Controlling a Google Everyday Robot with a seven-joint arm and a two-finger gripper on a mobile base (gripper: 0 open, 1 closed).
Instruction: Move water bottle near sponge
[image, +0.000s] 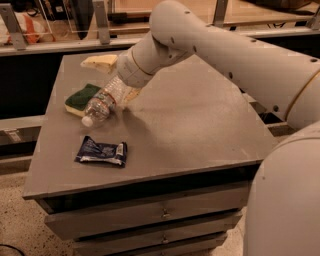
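Note:
The water bottle is clear and ribbed with a white cap. It lies tilted on the grey table, with the cap pointing to the front left. The sponge has a dark green top over yellow foam. It sits just left of the bottle, touching or almost touching it. My gripper is at the bottle's base end, right of the sponge. The wrist above it hides most of it.
A flat dark blue snack packet lies in front of the bottle, near the table's front left. A pale yellow finger of my open gripper sits at the back left, behind the sponge. My white arm spans the table's right side. Drawers are below the tabletop.

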